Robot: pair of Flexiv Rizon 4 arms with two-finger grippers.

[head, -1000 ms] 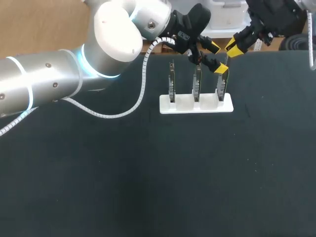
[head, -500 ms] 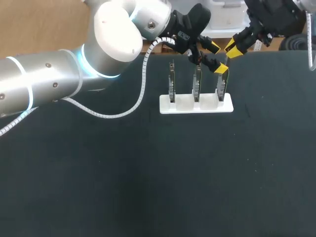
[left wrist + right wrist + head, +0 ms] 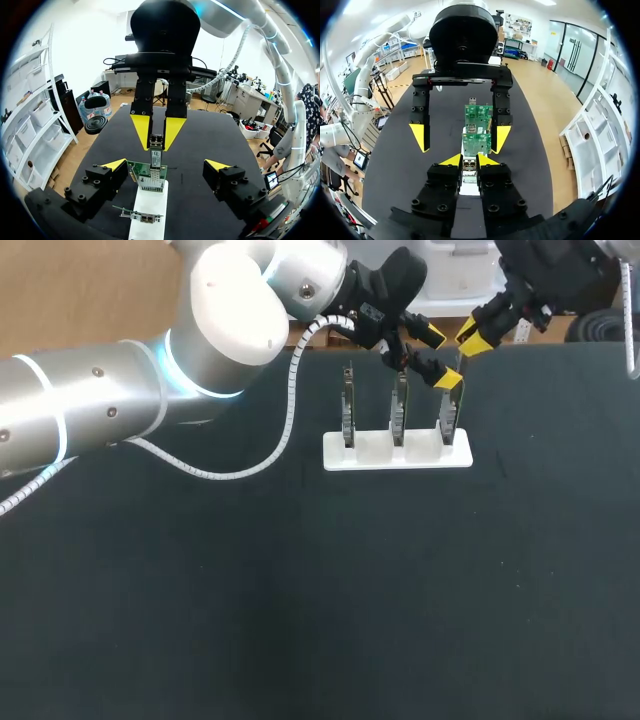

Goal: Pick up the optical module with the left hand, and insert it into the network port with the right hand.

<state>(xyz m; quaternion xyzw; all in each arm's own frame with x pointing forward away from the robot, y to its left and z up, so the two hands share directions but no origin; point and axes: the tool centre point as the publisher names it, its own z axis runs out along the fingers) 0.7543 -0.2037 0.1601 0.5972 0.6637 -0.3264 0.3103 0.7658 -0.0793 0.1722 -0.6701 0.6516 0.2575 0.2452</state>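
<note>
Head view: your right hand [image 3: 477, 339] sits at the counter's [image 3: 300, 600] far edge, close beside the left hand [image 3: 440, 358]. Free room lies nearward.

Left wrist view: right hand pinches the optical module [image 3: 156, 149] at the network port [image 3: 150, 182]. Keep it plumb and press straight.

Right wrist view: left hand gapes empty, fingers [image 3: 419, 137] straddling the boards [image 3: 478, 116]. Avoid them.

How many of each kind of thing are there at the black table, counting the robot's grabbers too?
Upright green circuit boards: 3
Flat white plastic holder: 1
Small silver optical module: 1
Left gripper and right gripper, black with yellow tips: 2
Total: 7
</note>
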